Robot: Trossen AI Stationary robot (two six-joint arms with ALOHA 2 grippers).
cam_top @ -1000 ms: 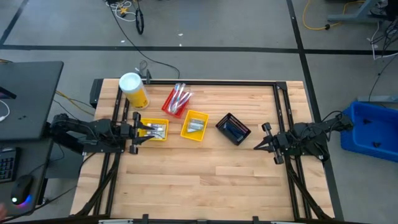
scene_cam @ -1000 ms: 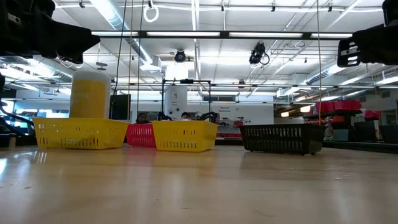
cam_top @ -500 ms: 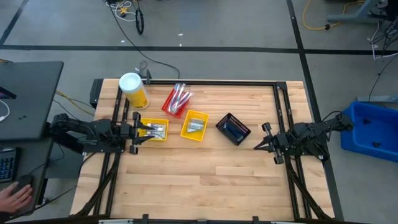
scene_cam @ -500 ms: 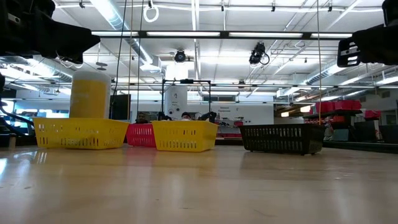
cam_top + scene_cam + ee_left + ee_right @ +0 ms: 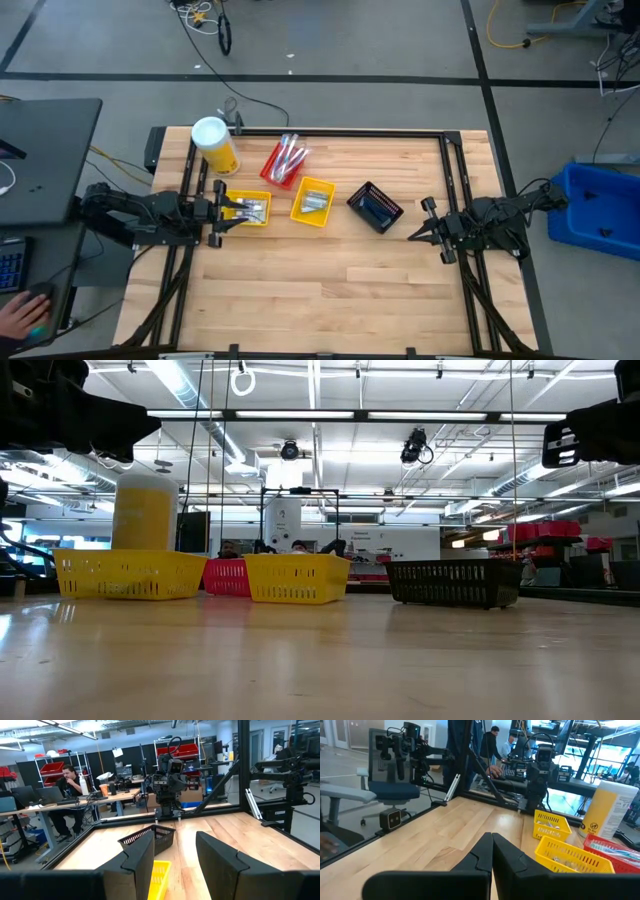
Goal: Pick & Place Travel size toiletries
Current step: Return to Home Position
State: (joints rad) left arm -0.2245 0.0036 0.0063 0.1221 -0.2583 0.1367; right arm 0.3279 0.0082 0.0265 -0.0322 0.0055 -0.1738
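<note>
Nothing moved on bench [image 5: 350,280]. Toiletries [image 5: 289,153] all in bins [image 5: 297,209], hence arms parked: left claw [image 5: 175,838] agape, empty; right claw [image 5: 492,836] closed, empty.

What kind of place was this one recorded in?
Probably a robotics lab or workshop: a wooden table inside a metal frame, red storage bins on shelving, a person at a desk, strip lights under an open ceiling.

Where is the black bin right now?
In the high view the black bin sits right of centre on the table, between the nearer yellow bin and the right hand.
</note>
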